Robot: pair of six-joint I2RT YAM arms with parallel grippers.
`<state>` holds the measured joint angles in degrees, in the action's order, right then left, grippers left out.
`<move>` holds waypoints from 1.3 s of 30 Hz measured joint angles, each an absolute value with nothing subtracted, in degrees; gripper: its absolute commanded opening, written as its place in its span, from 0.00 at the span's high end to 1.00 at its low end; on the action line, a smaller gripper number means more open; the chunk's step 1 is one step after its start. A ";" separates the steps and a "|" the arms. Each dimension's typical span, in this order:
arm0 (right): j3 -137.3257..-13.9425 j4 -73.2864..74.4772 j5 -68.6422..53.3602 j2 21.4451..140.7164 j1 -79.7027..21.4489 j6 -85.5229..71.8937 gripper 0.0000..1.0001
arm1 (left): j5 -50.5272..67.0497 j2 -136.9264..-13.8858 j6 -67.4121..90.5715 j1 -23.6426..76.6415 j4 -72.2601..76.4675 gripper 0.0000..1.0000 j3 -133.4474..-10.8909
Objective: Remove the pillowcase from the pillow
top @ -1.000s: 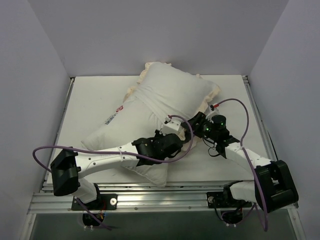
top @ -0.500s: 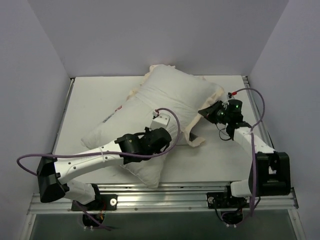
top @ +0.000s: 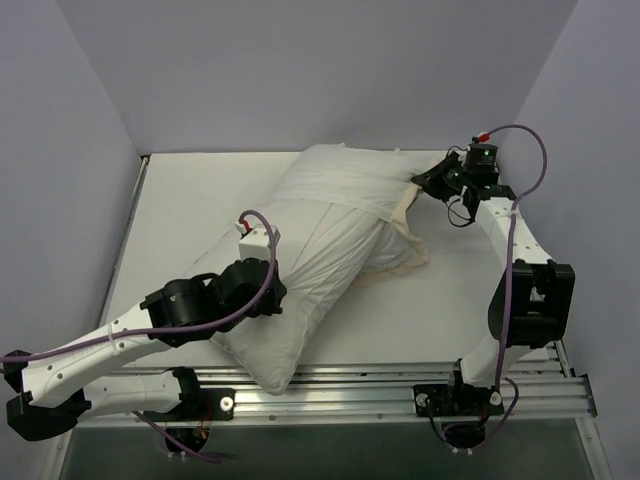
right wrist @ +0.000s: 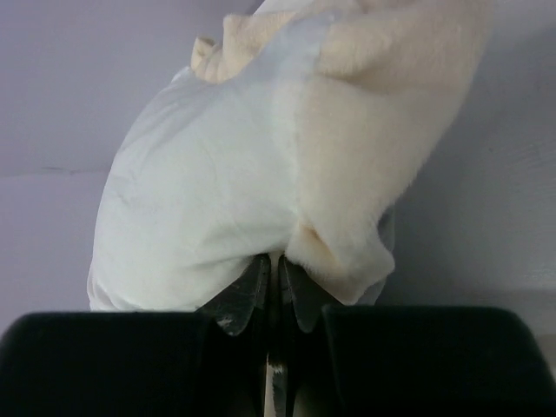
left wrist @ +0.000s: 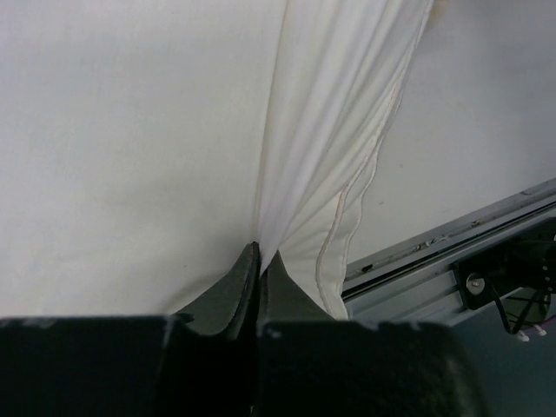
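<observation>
"Starting with the pillow (top: pixel 320 230), where does it lie?"

"Diagonally across the white table (top: pixel 190 210), one end near the front edge, the other toward the back wall. It is plump and plain white, and creases run along its length as if the cloth is under tension."

"And the pillowcase (top: pixel 400 255)?"

"Bunched against the pillow's right side, toward the far end. Only its cream face shows. It is soft and fuzzy, with a ruffled frill spilling onto the table. I can see no dark face from any view."

"State of the left gripper (left wrist: pixel 258 252)?"

"Jaws fully closed, pinching a fold of the pillow's white cloth beside a stitched seam. This is at the near end, just inside the metal rail (left wrist: pixel 434 252)."

"The right gripper (right wrist: pixel 276 261)?"

"Also closed, at the far right of the table. Its tips nip the cream fuzzy edge of the pillowcase, where that meets smoother white cloth. I cannot tell whether the white cloth is also caught between the tips."

"How do the two grips stand to each other?"

"Well apart, at opposite ends of the bundle, which lies between them."
</observation>
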<state>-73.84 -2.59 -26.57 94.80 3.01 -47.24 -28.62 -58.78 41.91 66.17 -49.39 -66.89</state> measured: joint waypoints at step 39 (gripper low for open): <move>-59.16 2.57 0.34 79.50 -28.03 -29.54 0.16 | -1.30 -70.13 33.15 26.72 -28.97 0.02 -57.17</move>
<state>-59.16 2.57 0.34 79.50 -28.03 -29.54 -1.30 -70.13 33.15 26.72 -28.97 -57.17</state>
